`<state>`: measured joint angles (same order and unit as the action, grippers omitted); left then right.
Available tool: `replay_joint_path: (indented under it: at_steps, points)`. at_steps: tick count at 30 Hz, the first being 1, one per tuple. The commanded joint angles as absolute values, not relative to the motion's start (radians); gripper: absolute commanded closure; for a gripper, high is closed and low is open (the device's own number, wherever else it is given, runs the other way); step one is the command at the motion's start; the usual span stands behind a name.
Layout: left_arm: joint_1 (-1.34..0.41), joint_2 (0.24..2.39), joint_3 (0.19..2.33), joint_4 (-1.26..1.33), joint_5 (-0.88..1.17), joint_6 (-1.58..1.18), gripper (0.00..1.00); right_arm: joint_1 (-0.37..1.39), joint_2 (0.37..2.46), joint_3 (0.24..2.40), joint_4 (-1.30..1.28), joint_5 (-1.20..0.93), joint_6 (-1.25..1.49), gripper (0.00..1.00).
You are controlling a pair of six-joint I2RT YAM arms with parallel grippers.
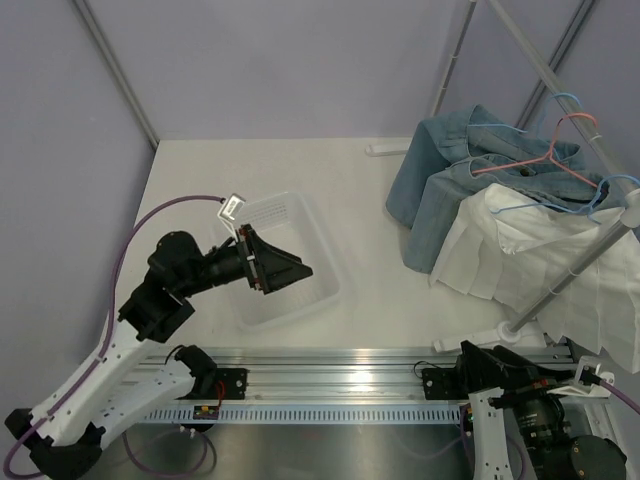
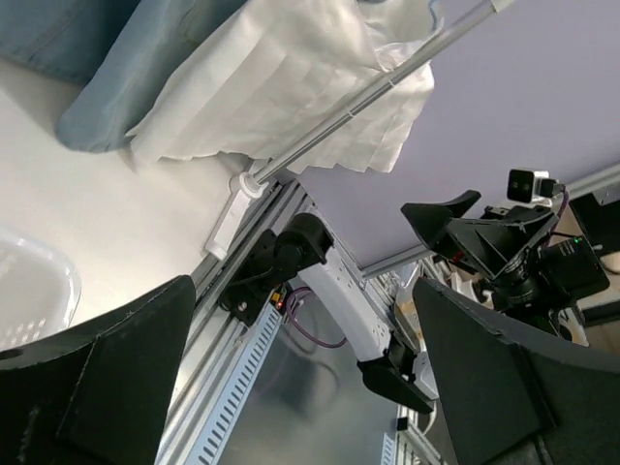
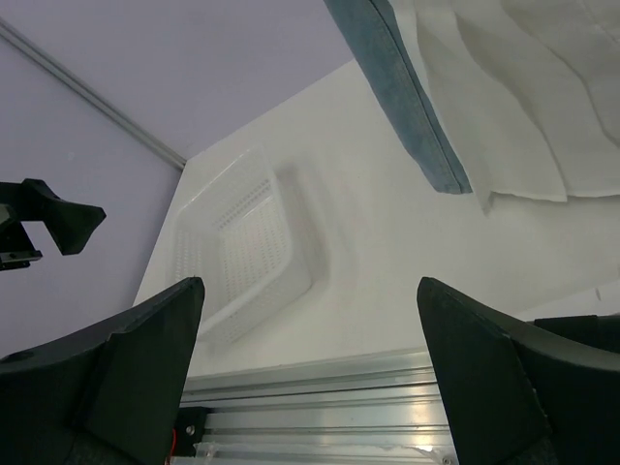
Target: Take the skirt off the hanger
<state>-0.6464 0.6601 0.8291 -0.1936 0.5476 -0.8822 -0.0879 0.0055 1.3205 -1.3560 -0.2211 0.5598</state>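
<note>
White table (image 1: 370,190), clear plastic basket (image 1: 288,214), left gripper (image 1: 296,270) wide-spread above it.

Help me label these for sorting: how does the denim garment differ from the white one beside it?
The denim garment is blue and plain; the white garment is pleated. The denim garment hangs farther back and left; the white garment nearer the arms. The pink hanger carries the denim garment, the blue hanger the white garment. Both hang off the rail and appear to reach the table.
</note>
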Motion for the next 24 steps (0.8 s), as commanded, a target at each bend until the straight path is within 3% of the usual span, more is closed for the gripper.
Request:
replay_joint_path:
  at_steps: [1, 9, 12, 13, 16, 24]
  points:
    - [-0.735, 0.804, 1.044, -0.211, 0.427, -0.699, 0.01, -0.092, 0.037, 1.333, -1.575, -0.164, 0.571, 0.01]
    - [-0.903, 1.302, 1.558, -0.295, 0.368, -0.434, 0.03, -0.092, 0.075, 1.379, -1.591, -0.256, 0.555, 0.01]
    - [-0.922, 1.472, 1.757, -0.282, 0.446, -0.345, 0.11, -0.092, 0.078, 1.400, -1.594, -0.308, 0.554, 0.01]
    - [-0.928, 1.508, 1.802, -0.278, 0.463, -0.292, 0.19, -0.092, 0.078, 1.423, -1.601, -0.314, 0.555, 0.01]
    - [-0.943, 1.632, 1.945, -0.268, 0.509, -0.195, 0.30, -0.092, 0.071, 1.469, -1.614, -0.328, 0.572, 0.01]
    - [-0.954, 1.874, 2.184, -0.157, 0.662, -0.187, 0.36, -0.092, 0.058, 1.499, -1.635, -0.391, 0.620, 0.01]
